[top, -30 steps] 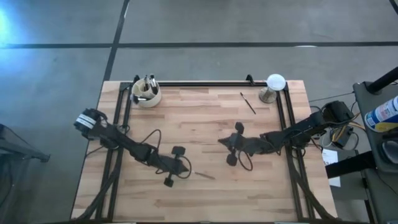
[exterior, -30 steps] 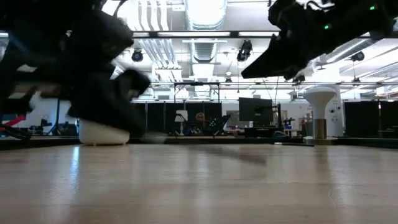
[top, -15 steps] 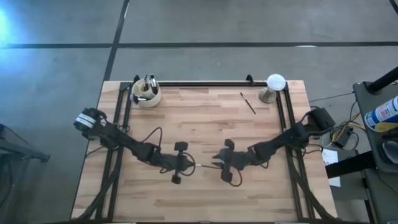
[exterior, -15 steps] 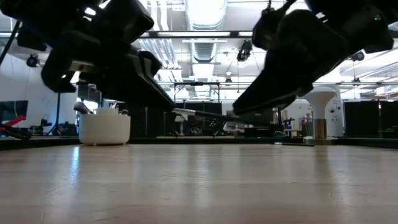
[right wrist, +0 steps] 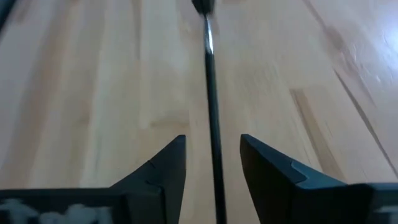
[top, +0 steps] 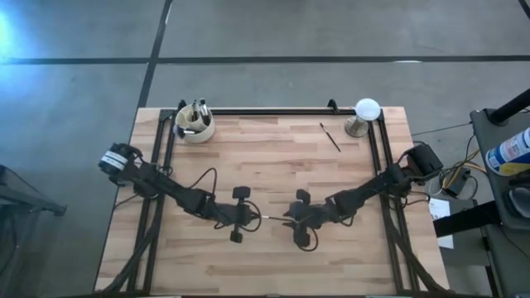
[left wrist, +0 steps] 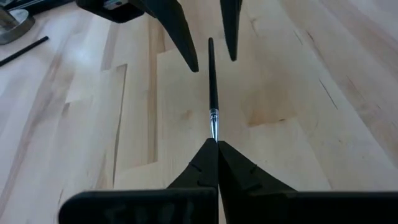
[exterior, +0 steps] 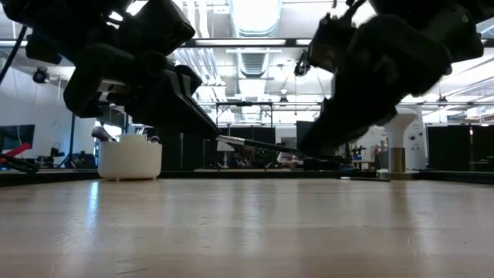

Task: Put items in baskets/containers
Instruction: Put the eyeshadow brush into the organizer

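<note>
2 dark arms (top: 178, 197), looped black cables

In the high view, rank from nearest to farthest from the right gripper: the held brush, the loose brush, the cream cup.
From the right gripper:
1. Held brush, between its open fingers, clamped by the left gripper.
2. Loose brush, lying near the table's far right corner.
3. Cream cup, at the far left corner.

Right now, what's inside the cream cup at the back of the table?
Several brushes stand upright in the cup, handles sticking out. Their lower ends and the cup's bottom are hidden.
</note>
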`<state>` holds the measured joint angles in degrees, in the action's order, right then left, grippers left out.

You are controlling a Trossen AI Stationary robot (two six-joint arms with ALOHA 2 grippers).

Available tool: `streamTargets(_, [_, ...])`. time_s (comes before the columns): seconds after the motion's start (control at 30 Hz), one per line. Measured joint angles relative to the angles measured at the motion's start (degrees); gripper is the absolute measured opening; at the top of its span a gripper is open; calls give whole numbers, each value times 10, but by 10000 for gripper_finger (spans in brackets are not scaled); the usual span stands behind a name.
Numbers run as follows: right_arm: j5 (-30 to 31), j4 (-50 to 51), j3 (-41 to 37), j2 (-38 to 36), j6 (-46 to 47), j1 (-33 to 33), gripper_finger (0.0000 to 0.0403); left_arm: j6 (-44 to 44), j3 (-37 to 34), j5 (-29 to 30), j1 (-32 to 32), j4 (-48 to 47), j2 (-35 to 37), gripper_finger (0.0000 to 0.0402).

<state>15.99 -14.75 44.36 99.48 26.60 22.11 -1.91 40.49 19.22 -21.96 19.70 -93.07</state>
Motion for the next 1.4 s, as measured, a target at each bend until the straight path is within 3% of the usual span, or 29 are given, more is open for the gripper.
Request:
streamTargets(0.27, [5,13,0,13,5,-1,99,0,1,2,2,3,4,0])
streamTargets(0.5, [26,10,0,12,-17,0,17,18,1,12,2,3,22,0])
streamTargets(0.7, [54,7,-5,2,-43,0,10,31,-16,58,2,25,45,0])
streamTargets(0.87, [75,-29,-32,0,-48,0,10,26,-82,57,2,152,73,0])
streamTargets(1.13, [82,-279,-100,0,-108,0,9,34,-205,6,4,418,102,19])
streamTargets(1.4, [82,-415,-89,0,-210,0,9,10,-183,-42,21,512,101,99])
